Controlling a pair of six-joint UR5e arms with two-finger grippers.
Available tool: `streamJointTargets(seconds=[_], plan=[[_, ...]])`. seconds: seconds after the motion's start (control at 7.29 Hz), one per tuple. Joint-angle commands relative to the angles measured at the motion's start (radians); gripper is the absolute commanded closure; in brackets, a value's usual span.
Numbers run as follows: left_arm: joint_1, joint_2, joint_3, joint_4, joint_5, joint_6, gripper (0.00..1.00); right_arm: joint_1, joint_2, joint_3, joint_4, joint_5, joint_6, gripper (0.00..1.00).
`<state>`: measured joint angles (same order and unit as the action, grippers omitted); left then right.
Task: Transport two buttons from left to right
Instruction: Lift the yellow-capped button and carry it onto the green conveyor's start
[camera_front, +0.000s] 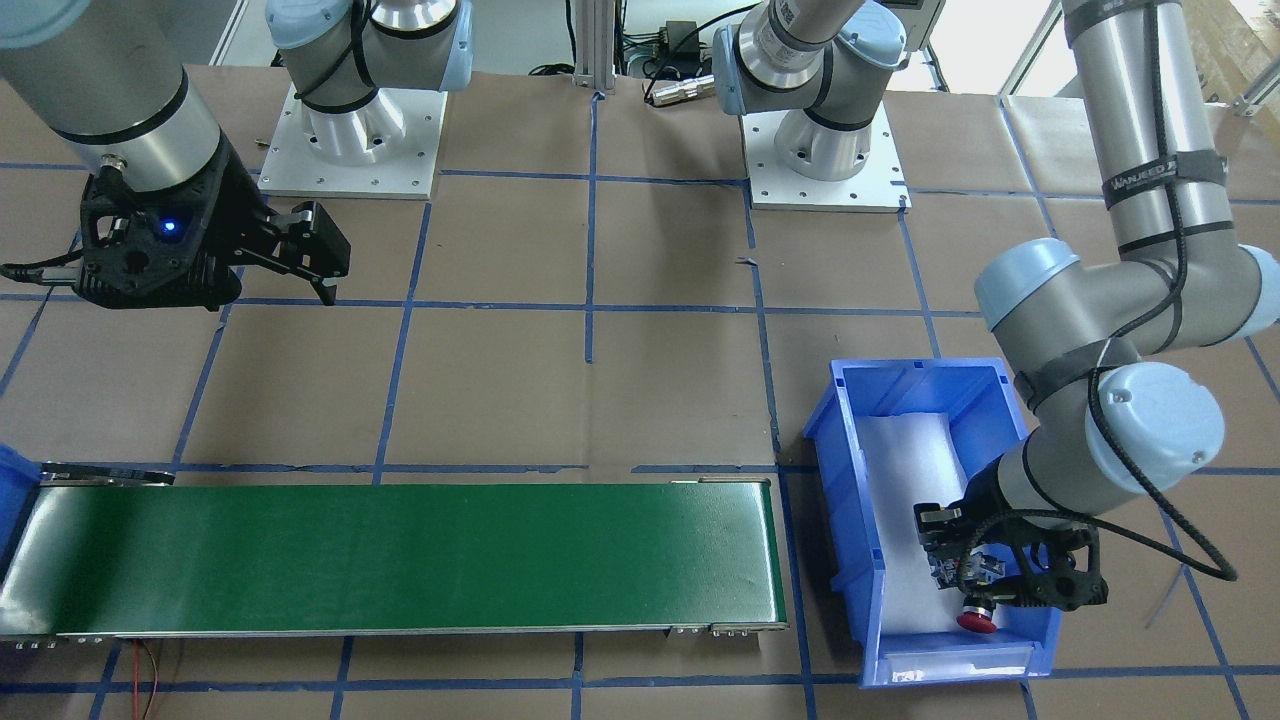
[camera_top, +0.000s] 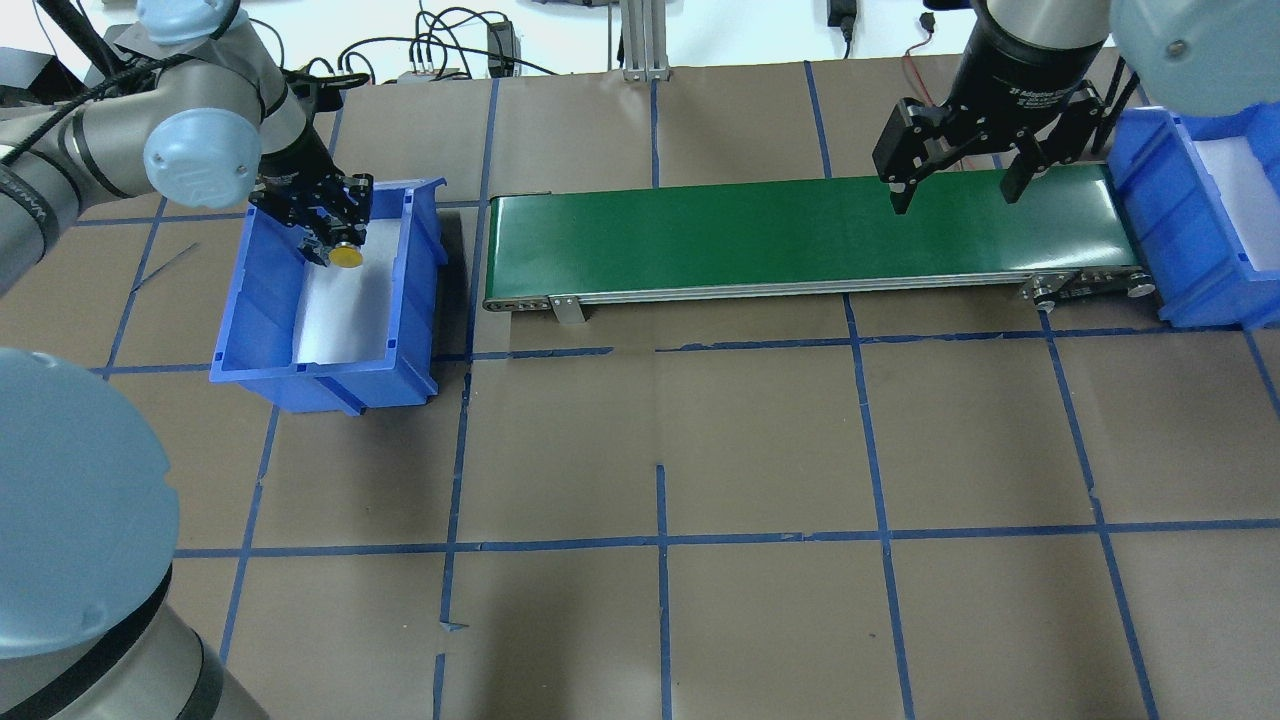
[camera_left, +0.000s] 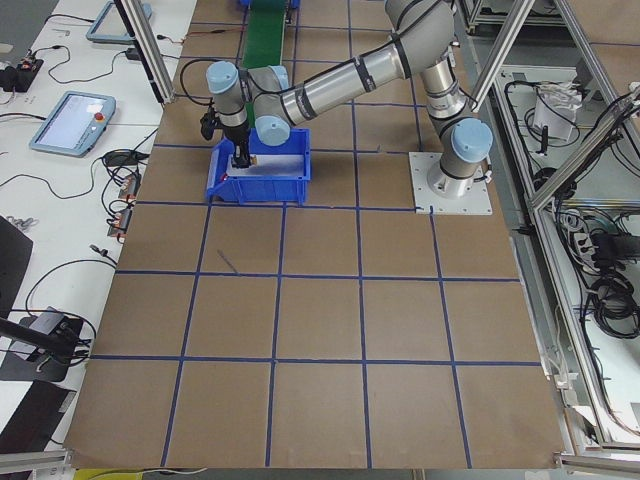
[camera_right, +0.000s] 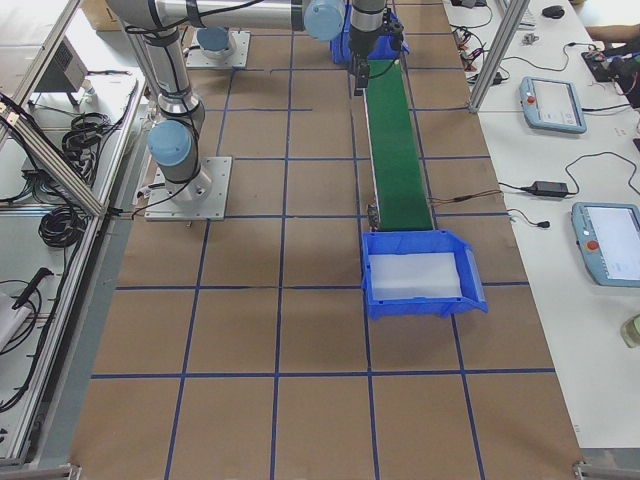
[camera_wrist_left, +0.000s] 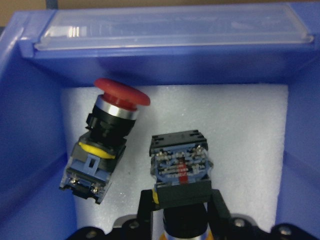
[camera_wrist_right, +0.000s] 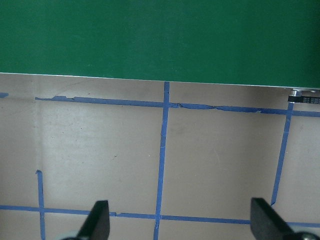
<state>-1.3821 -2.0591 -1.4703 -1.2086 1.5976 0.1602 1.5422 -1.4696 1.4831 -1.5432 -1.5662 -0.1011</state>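
My left gripper reaches into the left blue bin and is shut on the yellow button. In the left wrist view the held button sits between the fingers with its grey contact block pointing away. The red button lies tilted on the bin's white foam just beside it, free. Its red cap also shows in the front view, below the left gripper. My right gripper is open and empty over the brown paper beside the right part of the green conveyor belt.
A second blue bin with white foam stands at the belt's right end. The belt carries nothing. In the right wrist view the open fingers hang over brown paper with blue tape lines, beside the belt's edge.
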Motion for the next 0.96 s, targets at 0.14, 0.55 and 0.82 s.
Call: streamJointTargets(seconds=[0.14,0.55,0.82], plan=[[-0.038,0.143,0.095,-0.239,-0.001,-0.141,0.68,-0.001,0.0,0.0,0.0,0.0,0.0,0.0],[-0.164,0.119,0.146,-0.258,0.024,-0.34,0.68,0.001,0.0,-0.001,0.0,0.0,-0.002,0.0],[-0.274,0.061,0.148,-0.202,0.012,-0.524,0.68,-0.001,0.0,0.0,0.0,0.0,-0.002,0.0]])
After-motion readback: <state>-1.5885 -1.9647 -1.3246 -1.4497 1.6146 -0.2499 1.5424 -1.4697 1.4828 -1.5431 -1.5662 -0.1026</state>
